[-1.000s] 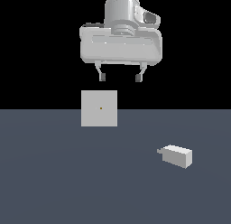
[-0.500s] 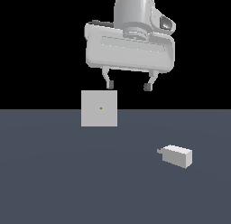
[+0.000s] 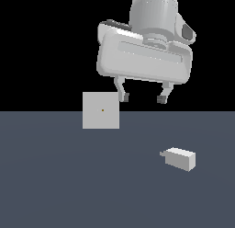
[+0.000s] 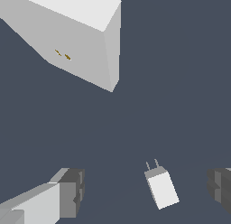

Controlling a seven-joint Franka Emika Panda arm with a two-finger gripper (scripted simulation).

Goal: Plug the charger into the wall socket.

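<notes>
robot gripper (image 3: 142, 97), pale grey and bulky, hangs high above a dark slate floor (image 3: 59, 185), its two short dark-tipped fingers (image 3: 123, 96) spread wide apart with nothing between them. it is the largest thing in the exterior view, filling the upper middle against black background.

next in size, the wall socket (image 3: 101, 110) is a flat light grey square panel standing upright on the floor, toward the exterior view's left, below and beside the nearer finger. two tiny yellowish slots sit at its centre, seen clearly in the wrist view (image 4: 63, 55); its face is turned outward, likely so a plug can be pushed straight in.

smallest, the charger (image 3: 180, 158) is a little grey-white block lying flat on the floor, toward the exterior view's right, well apart from the socket. its thin prongs point toward the socket's side. in the wrist view it lies between the open fingers, far below them, so the gripper seems lined up to descend and grasp it. it is not yet held.
</notes>
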